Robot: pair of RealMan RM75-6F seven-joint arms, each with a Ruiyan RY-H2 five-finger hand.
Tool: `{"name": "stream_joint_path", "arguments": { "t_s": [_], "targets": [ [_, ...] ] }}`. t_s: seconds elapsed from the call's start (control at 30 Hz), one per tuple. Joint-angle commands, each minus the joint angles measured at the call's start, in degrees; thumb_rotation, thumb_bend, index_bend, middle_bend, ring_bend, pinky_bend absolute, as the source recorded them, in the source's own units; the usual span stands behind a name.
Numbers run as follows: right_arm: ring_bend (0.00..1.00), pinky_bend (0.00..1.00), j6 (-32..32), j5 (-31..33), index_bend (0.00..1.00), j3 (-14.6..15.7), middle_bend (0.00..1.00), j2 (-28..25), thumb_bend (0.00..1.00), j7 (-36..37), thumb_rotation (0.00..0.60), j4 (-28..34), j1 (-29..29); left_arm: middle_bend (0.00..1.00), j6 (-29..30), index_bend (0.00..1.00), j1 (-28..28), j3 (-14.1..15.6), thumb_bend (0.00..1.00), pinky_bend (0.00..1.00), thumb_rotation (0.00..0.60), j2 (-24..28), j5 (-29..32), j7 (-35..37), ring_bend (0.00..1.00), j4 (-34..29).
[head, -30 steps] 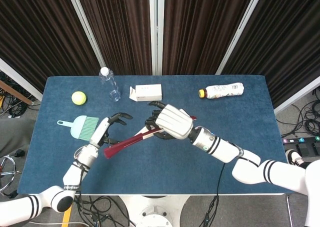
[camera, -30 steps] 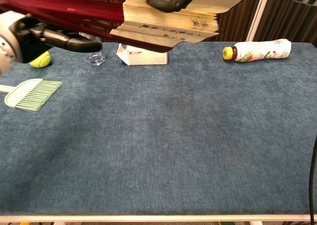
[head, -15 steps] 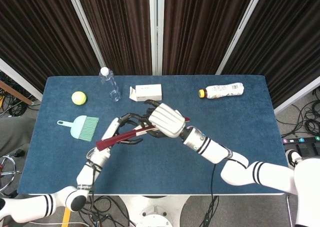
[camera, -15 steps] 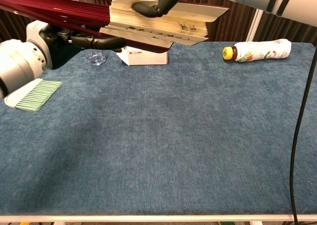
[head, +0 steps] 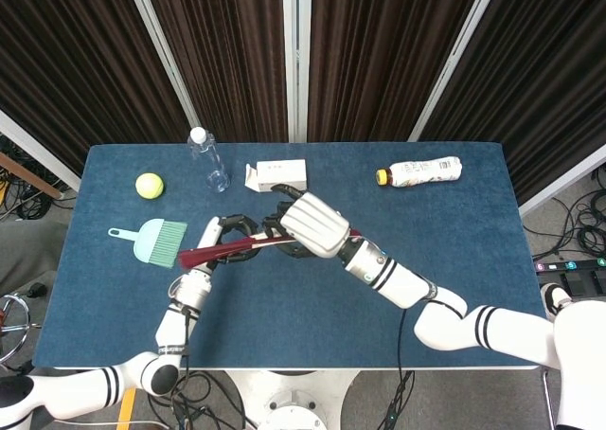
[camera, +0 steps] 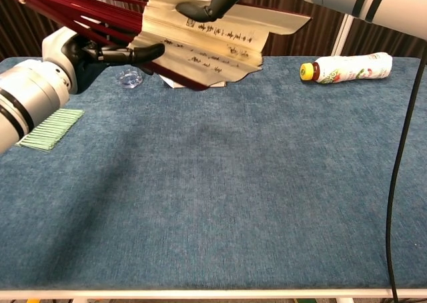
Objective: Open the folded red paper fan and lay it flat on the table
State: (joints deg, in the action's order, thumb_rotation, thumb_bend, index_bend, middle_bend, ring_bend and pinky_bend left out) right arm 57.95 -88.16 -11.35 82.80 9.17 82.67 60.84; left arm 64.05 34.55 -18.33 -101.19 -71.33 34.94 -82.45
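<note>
The folded red paper fan with thin red ribs and a cream pleated leaf [camera: 200, 39] was up in the air over the middle of the blue carpet-like table [head: 312, 288], not lying on it. Both hands held it, likely so each could pull one side away from the other.

The white right hand [head: 308, 226] sat on top of the fan. Its dark fingers [camera: 207, 6] pinched the top edge of the paper. The left hand [head: 220, 241] reached in from the other side, and its dark fingers [camera: 127, 53] curled around the red ribs near the paper's edge.

The fan was only partly open. The cream paper looked thin and creased, with small dark writing on it, and the pleats were packed close. The ribs looked stiff and straight, bunched like a bundle of sticks. It seemed the job was in its early half, and pulling too hard might tear the paper.

Far back on the table lay a yellow ball [head: 149, 185], a pale green brush [head: 156, 241], a clear plastic bottle [head: 208, 160], a white carton [head: 276, 175] and a tipped-over bottle with a yellow cap [head: 421, 171].
</note>
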Motion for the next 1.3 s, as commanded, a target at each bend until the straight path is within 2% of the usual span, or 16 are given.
{"name": "stream_joint_path", "arguments": {
  "t_s": [0.03,0.2,0.4,0.5,0.73,0.93,1.07,1.3],
  "targets": [
    [0.5,0.15,0.1,-0.3,0.87,0.0,0.71,-0.5,0.94,-0.2,0.6,0.2,-0.2,0.6,0.1,0.66,-0.2,0.8,0.28,0.49,0.6,0.7,-0.5,-2.7,0.39,0.7],
    [0.5,0.15,1.2,-1.9,0.87,0.7,0.71,-2.4,0.94,-1.6,0.6,1.4,-1.2,0.59,1.7,0.65,-0.4,2.0,0.29,0.5,0.6,2.1,-1.3,-11.0,0.39,2.2],
    [0.5,0.15,4.2,-5.5,0.87,2.8,0.71,-7.2,0.94,-6.7,0.6,4.4,-3.9,0.58,4.6,0.63,-1.1,3.5,0.29,0.5,0.6,5.1,-2.0,-24.8,0.39,2.7],
    [0.5,0.15,6.3,-7.5,0.87,4.0,0.71,-9.9,0.94,-10.4,0.6,6.7,-5.9,0.58,6.2,0.63,-1.4,3.6,0.29,0.5,0.6,6.4,-1.9,-31.1,0.39,1.9],
    [0.5,0.13,10.3,-11.8,0.87,6.7,0.71,-13.7,0.95,-19.6,0.6,10.3,-10.3,0.58,11.0,0.63,-2.3,4.2,0.29,0.5,0.6,5.9,-2.5,-41.8,0.39,2.0],
    [0.5,0.1,11.3,-14.9,0.87,8.7,0.71,-14.8,0.95,-27.8,0.6,11.5,-13.1,0.58,13.6,0.62,-2.3,5.0,0.29,0.5,0.6,4.6,-3.4,-51.0,0.39,2.5],
    [0.5,0.1,11.8,-15.6,0.87,8.9,0.71,-14.9,0.95,-30.6,0.6,10.4,-14.4,0.58,15.4,0.61,-2.3,5.7,0.28,0.5,0.6,3.3,-4.0,-58.7,0.39,3.5],
    [0.49,0.08,13.7,-17.4,0.86,11.5,0.71,-11.3,0.95,-34.6,0.6,6.9,-18.5,0.58,17.3,0.61,-2.8,8.0,0.28,0.5,0.6,0.4,-5.9,-65.1,0.39,6.2]
  ]
}}
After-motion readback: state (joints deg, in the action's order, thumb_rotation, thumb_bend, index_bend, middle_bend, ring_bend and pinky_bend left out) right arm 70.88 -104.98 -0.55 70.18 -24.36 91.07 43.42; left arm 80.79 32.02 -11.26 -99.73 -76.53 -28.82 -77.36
